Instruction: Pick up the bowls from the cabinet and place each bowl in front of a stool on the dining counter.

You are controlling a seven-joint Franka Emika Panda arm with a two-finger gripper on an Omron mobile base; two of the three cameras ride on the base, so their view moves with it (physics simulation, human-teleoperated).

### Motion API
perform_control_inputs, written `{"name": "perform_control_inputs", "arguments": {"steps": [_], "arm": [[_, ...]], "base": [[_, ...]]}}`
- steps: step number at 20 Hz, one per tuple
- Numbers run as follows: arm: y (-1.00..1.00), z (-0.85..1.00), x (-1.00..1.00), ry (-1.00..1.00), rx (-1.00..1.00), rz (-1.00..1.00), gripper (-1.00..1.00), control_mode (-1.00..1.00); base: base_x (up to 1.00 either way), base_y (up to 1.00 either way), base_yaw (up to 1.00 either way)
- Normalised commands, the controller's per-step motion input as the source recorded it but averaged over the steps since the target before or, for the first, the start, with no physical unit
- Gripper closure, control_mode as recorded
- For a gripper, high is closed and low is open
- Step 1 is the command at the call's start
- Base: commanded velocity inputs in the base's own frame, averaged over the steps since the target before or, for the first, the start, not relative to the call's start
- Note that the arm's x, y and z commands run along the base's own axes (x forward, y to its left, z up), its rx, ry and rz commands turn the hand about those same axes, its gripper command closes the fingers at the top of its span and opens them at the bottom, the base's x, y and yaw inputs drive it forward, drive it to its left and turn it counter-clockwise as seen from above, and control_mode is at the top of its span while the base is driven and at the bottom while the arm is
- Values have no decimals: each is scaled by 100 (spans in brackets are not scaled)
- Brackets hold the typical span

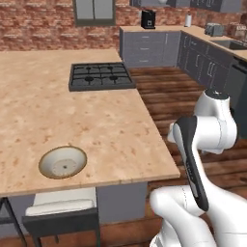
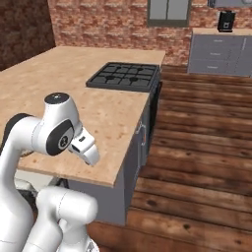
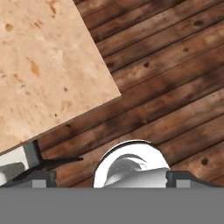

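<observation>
Beside dining counter (image 1: 120, 130) corner: arm folded, gripper (image 3: 107, 177) aimed down at wood floor (image 3: 175, 65), fingers spread wide, empty.

The dining counter (image 1: 96, 120) lies mostly bare and passable, its obstacles being the cream bowl (image 1: 62, 162) near the front edge at seven o'clock and the black cooktop (image 1: 100, 76) at twelve. A stool (image 1: 60, 207) stands tucked under the front edge below the bowl. Open wooden floor (image 2: 197, 147) runs along the counter's right side toward three o'clock.
</observation>
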Motion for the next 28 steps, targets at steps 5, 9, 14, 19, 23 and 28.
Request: {"name": "perform_control_inputs", "arguments": {"steps": [5,9,14,19,23,28], "arm": [[0,0,0,0,0,0,-100,100],[0,0,0,0,0,0,-100,100],[0,0,0,0,0,0,-100,100],[0,0,0,0,0,0,-100,100],[0,0,0,0,0,0,-100,100],[0,0,0,0,0,0,-100,100]], "base": [[45,-100,-9],[68,-100,-5],[97,-100,0],[100,-90,0],[100,-44,-2],[100,-5,-7]]}}
